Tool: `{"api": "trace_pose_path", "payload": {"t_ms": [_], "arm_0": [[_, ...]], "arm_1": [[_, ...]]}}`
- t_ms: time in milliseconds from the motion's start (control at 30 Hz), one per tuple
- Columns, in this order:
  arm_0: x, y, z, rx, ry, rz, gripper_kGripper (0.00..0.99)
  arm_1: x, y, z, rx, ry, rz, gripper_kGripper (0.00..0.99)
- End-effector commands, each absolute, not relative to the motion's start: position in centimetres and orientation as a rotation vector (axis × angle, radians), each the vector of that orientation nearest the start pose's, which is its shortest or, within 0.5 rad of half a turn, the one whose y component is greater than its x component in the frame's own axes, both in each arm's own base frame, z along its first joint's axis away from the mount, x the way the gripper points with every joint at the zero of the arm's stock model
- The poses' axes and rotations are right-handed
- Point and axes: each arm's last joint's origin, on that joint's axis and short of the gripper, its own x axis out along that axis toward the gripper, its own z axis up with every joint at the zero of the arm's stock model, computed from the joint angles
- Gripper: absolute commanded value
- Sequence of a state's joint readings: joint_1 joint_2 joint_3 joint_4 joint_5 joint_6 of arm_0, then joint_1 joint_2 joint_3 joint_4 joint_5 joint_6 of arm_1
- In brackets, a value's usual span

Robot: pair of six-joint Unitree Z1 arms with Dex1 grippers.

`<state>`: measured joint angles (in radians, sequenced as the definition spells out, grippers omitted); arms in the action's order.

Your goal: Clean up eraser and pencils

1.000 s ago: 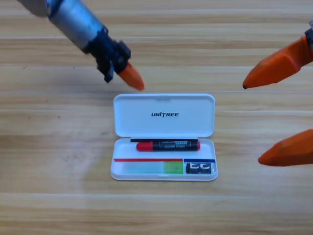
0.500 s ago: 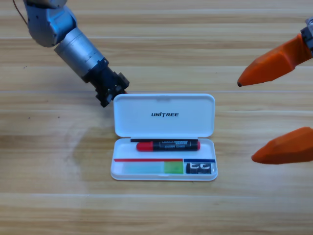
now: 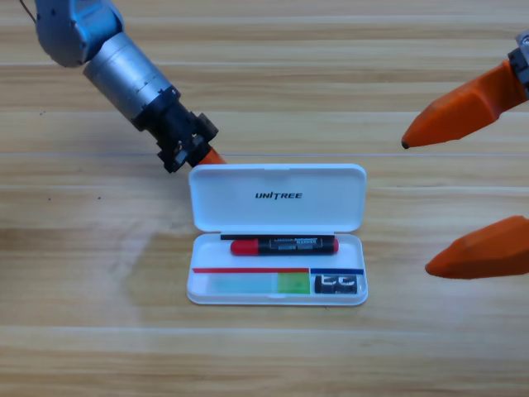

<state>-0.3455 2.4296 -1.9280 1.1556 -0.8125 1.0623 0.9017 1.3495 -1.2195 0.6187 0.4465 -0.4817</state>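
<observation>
High view. White case [image 3: 277, 195] lies open on the wooden table [image 3: 83, 331], lid raised toward the picture's top, tray below it.

Left gripper [image 3: 211, 156] sits at the upper-left corner of the case lid, its orange tip touching or just behind the lid's edge — the rest of the jaws is hidden by the lid and the black wrist, so cannot tell whether open or closed. Its grey arm runs up to the picture's top-left corner.

Inside the case tray: red and black pencil [image 3: 283, 245] lies lengthwise in the upper part, just under the lid hinge. Pale flat strip with the green end [image 3: 256, 284] lies lengthwise in the lower part, left side. Eraser [image 3: 336, 284] sits in the lower-right compartment, just beside the green end.

Right gripper [image 3: 442, 203] waits right of the case, well apart from it — jaws spread wide, holding nothing
</observation>
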Motion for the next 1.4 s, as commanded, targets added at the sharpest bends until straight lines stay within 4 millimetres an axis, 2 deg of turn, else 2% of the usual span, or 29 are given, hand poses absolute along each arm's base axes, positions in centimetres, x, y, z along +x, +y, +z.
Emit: {"api": "trace_pose_path", "payload": {"t_ms": [33, 367, 733, 1100, 1400], "arm_0": [[40.8, -21.7, 17.6, 0.337, 1.029, -1.679, 0.0], [38.9, -23.1, 16.4, 0.393, 1.065, -1.713, 0.0], [36.2, -24.3, 18.2, 0.579, 1.054, -1.651, 0.0], [32.8, -25.1, 17.1, 0.738, 1.064, -1.612, 0.0], [31.2, -25.6, 16.8, 0.814, 1.05, -1.583, 0.0]], "arm_1": [[13.0, 19.3, 38.6, -0.55, 0.494, 1.454, 0.989], [13.0, 19.3, 38.6, -0.547, 0.496, 1.453, 0.989], [13.2, 19.6, 38.4, -0.545, 0.509, 1.453, 0.989], [13.3, 19.7, 38.3, -0.545, 0.514, 1.452, 0.989], [13.3, 19.7, 38.3, -0.544, 0.516, 1.452, 0.989]]}}
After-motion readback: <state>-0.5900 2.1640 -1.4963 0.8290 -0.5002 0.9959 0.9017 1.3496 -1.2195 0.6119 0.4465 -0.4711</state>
